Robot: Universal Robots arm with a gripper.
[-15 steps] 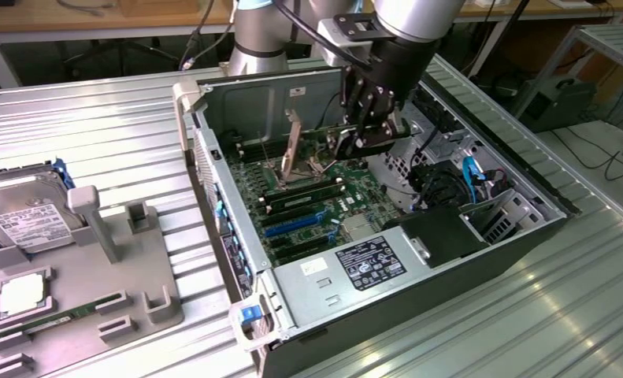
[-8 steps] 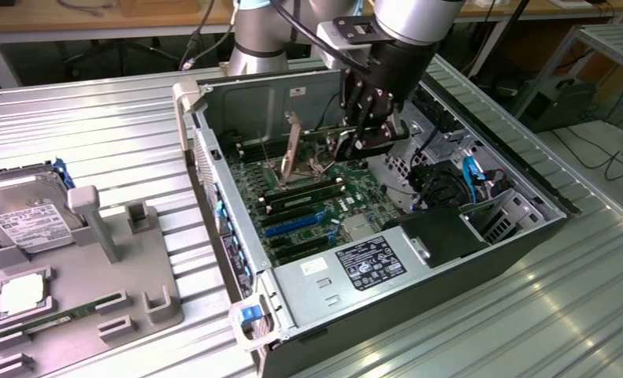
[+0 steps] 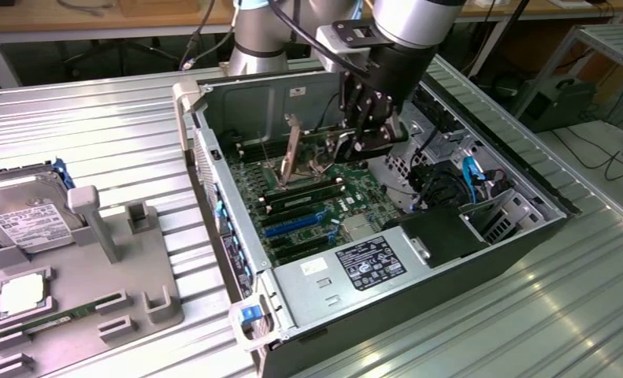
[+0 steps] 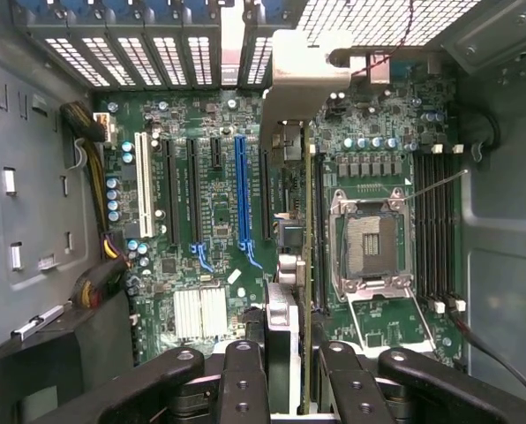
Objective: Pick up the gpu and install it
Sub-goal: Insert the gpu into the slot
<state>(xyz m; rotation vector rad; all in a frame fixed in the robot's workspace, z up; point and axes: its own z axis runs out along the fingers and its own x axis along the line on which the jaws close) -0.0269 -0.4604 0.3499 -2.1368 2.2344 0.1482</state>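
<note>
My gripper (image 3: 361, 146) reaches down into the open computer case (image 3: 521, 205) and is shut on the gpu (image 3: 291, 153). The gpu is a thin card held on edge above the green motherboard (image 3: 327, 213), with its pale metal bracket toward the case's rear wall. In the wrist view the gpu (image 4: 307, 221) runs edge-on from between my two dark fingers (image 4: 243, 380) out to its bracket (image 4: 303, 79) at the slot openings. It hangs over the strip between the blue expansion slot (image 4: 241, 194) and the empty processor socket (image 4: 369, 238). Whether it touches a slot I cannot tell.
On the exterior view's left, a grey fixture (image 3: 101, 276) holds a silver hard drive (image 3: 22, 216), a square chip (image 3: 22, 293) and a green memory stick (image 3: 53, 321). The labelled power supply (image 3: 358, 264) and cable bundles (image 3: 443, 185) crowd the case's near end. Memory slots (image 4: 435, 230) flank the socket.
</note>
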